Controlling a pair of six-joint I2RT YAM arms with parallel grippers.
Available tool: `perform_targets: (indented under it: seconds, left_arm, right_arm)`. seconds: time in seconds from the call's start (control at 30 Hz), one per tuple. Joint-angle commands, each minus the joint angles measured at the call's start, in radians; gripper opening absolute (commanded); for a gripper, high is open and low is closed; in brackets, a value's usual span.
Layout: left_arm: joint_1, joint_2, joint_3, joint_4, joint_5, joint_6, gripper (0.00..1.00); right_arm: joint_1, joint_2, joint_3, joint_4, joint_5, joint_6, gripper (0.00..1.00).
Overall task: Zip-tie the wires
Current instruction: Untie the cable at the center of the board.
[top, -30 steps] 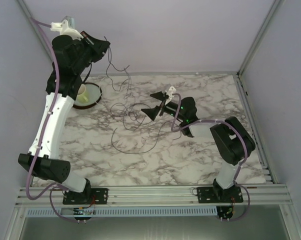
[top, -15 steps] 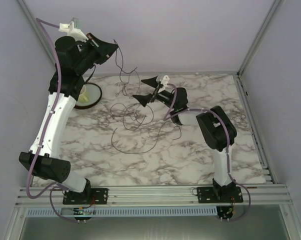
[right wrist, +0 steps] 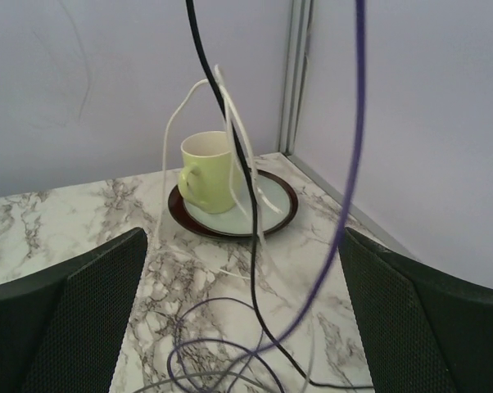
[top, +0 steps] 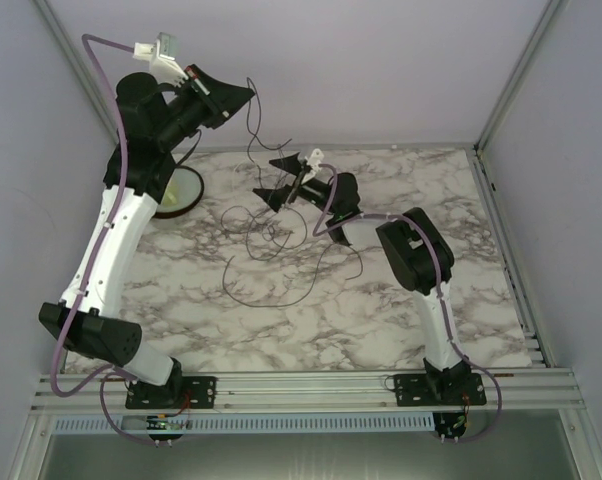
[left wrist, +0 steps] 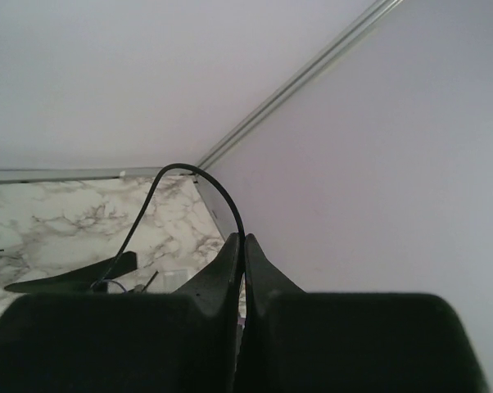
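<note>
Top external: left jaws, clamped on the wires [top: 264,231], have moved right; right jaws, wide apart, have advanced toward the hanging strands.

From above, the white left arm [top: 106,240] covers the near side of the brown saucer [top: 193,195] and hides most of the pale yellow-green mug [right wrist: 207,170]. The thin dark wires [top: 271,232] are too fine there to tell whether any touches the right tool [top: 264,178]. At the left tool [left wrist: 242,239], one wire vanishes between its pressed-together jaws. In the right wrist view, a blurred purple strand [right wrist: 355,164] runs off the top edge.
</note>
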Motion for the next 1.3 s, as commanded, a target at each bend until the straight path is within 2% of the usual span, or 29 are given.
perform_targets:
  seconds: [0.0,0.3,0.47,1.27]
  left_arm:
    - [-0.011,0.004,0.050,0.062,0.038,-0.019,0.00]
    - [-0.022,0.036,0.125,0.063,0.041,-0.026,0.00]
    - [-0.022,0.038,0.151,0.034,0.003,0.003,0.00]
    - [-0.019,0.043,0.204,-0.069,-0.063,0.093,0.00]
  right_arm:
    - [0.026,0.041,0.066,0.021,-0.033,0.054,0.99]
    - [0.041,0.071,0.065,0.027,-0.022,0.082,0.99]
    - [0.038,0.061,0.043,0.023,-0.011,0.083,0.86]
    - [-0.016,-0.044,-0.110,0.010,0.008,0.096,0.84]
